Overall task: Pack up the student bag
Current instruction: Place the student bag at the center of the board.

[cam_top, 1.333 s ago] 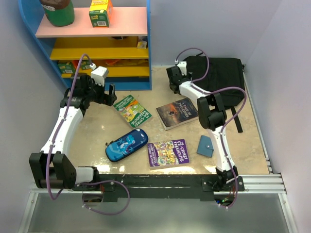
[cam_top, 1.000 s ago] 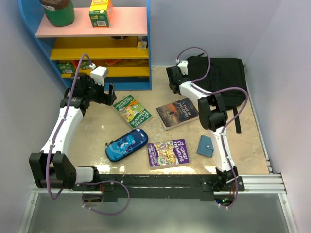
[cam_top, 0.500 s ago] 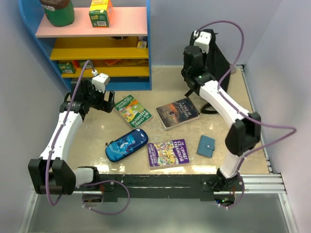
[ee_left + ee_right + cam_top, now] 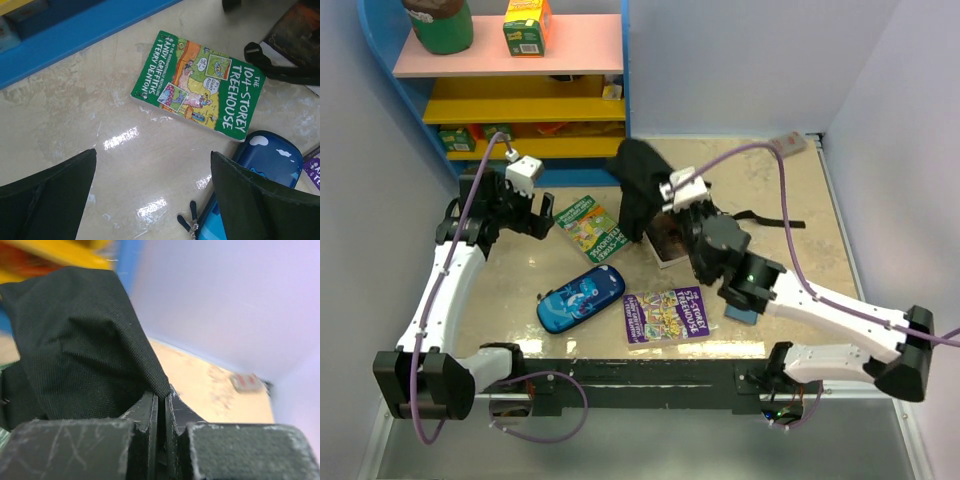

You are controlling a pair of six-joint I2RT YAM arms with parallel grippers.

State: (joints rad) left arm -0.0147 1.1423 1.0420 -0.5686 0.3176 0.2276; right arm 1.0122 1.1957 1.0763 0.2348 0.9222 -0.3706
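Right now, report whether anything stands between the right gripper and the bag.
Nothing visible does. The right gripper is shut on a fold of the bag, with the black fabric pinched directly between its fingers. The bag is held up in the air over the dark book.

student bag [image 4: 75, 340]: matt black woven cloth, fine weave | table top [image 4: 75, 110]: smooth, glossy, mottled beige, stone-like, glare | 104-Storey Treehouse book [image 4: 200, 85]: paper cover, slight sheen | pencil case [image 4: 265, 160]: smooth shiny blue shell | zip pull [image 4: 192, 216]: metal
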